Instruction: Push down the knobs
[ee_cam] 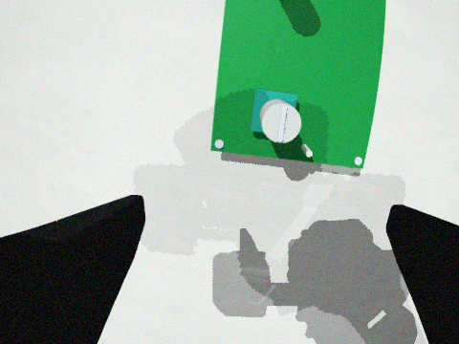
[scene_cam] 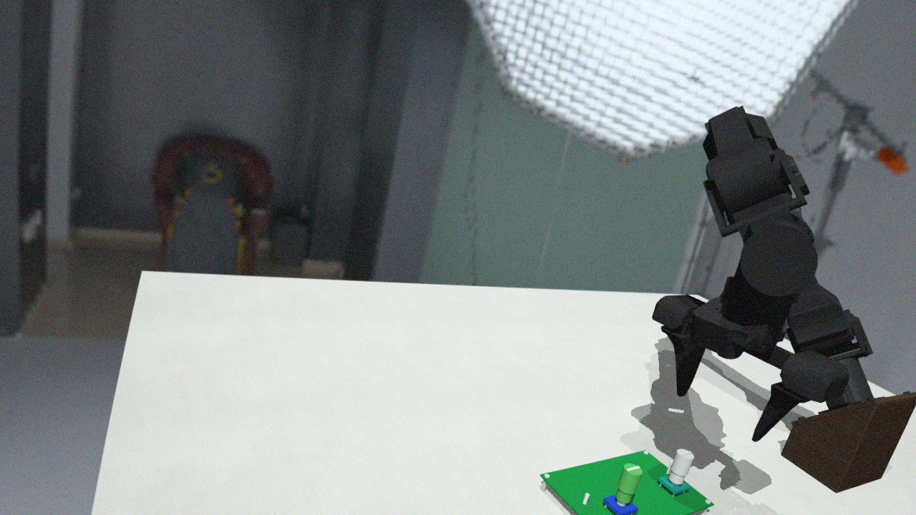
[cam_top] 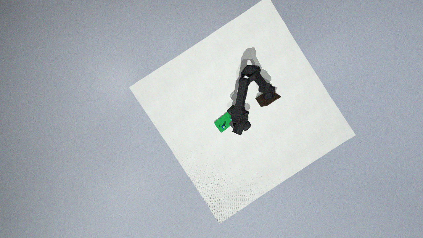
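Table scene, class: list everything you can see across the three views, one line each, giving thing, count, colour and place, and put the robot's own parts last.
Square table top: one, white, under everything.
Rectangular circuit board: one, green, near the bottom edge of the exterior view.
Green cylindrical knob: one, on a blue potentiometer base, front of the board.
White cylindrical knob: one, on a teal potentiometer base, nearer the arm.
Small white pegs: two, on the board, one by each potentiometer.
Brown wooden base block: one, under the arm's foot.
Robot arm: one, black, raised beside the board.
Hand: one, black, open, empty, off the board.
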You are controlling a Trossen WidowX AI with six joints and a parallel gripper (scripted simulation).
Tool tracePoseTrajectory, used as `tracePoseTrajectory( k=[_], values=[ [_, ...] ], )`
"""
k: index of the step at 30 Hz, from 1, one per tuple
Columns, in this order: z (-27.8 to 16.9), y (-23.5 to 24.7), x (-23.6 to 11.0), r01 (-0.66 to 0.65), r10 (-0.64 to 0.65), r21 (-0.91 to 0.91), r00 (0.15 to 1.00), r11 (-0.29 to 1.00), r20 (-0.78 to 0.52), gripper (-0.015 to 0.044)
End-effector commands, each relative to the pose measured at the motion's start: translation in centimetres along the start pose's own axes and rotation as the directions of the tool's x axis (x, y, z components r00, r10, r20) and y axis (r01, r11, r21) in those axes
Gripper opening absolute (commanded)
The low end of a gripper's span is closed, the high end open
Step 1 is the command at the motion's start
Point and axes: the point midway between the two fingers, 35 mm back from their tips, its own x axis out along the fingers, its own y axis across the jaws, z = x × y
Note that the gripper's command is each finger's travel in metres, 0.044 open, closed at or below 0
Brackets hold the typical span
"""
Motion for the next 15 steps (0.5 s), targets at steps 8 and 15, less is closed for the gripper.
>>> tracePoseTrajectory(
  k=[8,15],
  values=[
    [-6.4,0.1,0.5,0.003,-0.003,0.004,1.0,1.0,-0.01,0.044],
    [-6.4,0.1,0.5,0.003,-0.003,0.004,1.0,1.0,-0.01,0.044]
  ],
)
